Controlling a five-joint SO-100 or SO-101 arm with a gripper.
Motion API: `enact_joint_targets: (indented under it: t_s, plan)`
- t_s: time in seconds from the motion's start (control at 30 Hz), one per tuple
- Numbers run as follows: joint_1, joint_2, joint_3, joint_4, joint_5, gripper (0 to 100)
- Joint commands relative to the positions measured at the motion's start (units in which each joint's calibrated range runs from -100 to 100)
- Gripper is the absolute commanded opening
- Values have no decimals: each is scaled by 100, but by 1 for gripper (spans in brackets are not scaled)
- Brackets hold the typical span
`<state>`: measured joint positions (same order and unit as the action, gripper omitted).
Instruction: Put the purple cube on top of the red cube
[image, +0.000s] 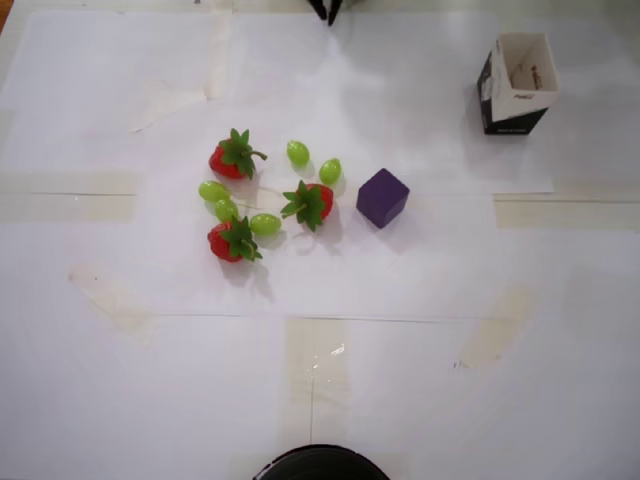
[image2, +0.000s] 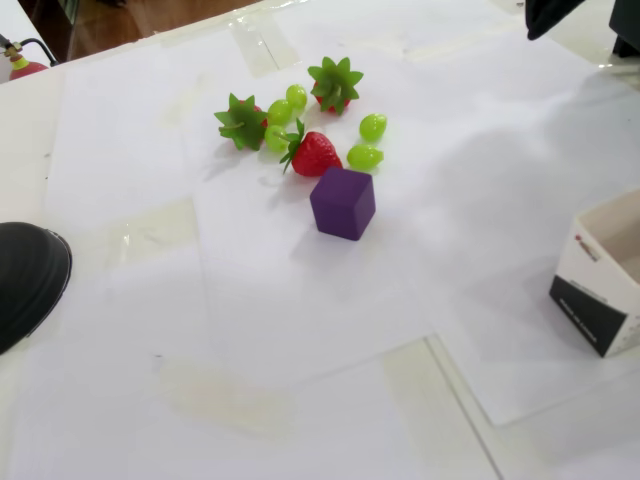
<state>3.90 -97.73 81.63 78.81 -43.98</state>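
Observation:
The purple cube (image: 382, 197) sits on the white paper just right of the fruit cluster; it also shows in the fixed view (image2: 343, 202), in front of a strawberry. No red cube shows in either view. Only a dark tip of my gripper (image: 326, 9) pokes in at the top edge of the overhead view, far behind the cube. In the fixed view the gripper (image2: 548, 17) is a black shape at the top right corner. I cannot tell how its jaws stand. Nothing is seen held in it.
Three red strawberries (image: 230, 159) with green leaves and several green grapes (image: 297, 152) lie left of the cube. An open white-and-black carton (image: 516, 82) stands at the back right. A black round object (image: 320, 464) sits at the front edge.

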Motion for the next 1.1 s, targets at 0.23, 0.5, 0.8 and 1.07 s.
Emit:
enact_joint_targets:
  t_s: [0.23, 0.5, 0.8, 1.07]
  plan:
    - [30, 22, -499, 92, 117, 0]
    - [-154, 22, -536, 207, 88, 0]
    - [-478, 14, -190, -406, 205, 0]
    - [-706, 14, -317, -1035, 640, 0]
